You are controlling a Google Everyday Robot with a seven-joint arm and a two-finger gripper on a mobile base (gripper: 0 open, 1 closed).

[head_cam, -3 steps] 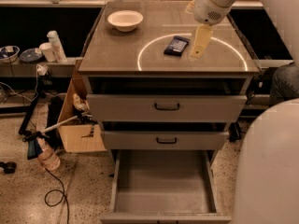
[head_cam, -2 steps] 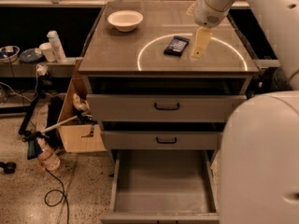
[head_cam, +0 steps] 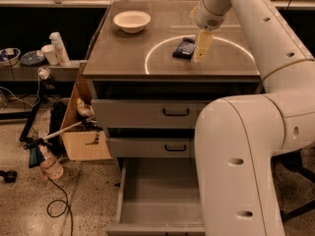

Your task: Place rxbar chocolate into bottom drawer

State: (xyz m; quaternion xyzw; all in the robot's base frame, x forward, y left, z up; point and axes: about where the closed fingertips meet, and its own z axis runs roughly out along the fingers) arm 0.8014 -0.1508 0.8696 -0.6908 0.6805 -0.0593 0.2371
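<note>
The rxbar chocolate (head_cam: pixel 184 47), a small dark packet, lies flat on the cabinet top inside a white circle line. My gripper (head_cam: pixel 202 47) hangs from the arm just to the right of the packet, low over the top and close beside it. The bottom drawer (head_cam: pixel 129 195) is pulled out at the foot of the cabinet, and its grey floor shows bare where I can see it. My arm's large white body (head_cam: pixel 236 166) covers the drawer's right part.
A white bowl (head_cam: pixel 131 20) stands at the back left of the cabinet top (head_cam: pixel 123 58). The two upper drawers (head_cam: pixel 147 113) with black handles are shut. A cardboard box (head_cam: pixel 81 132), a bottle (head_cam: pixel 49 163) and cables lie on the floor at the left.
My arm's white body has swung further left into view and now covers more of the drawers' right side. The gripper has stayed beside the packet.
</note>
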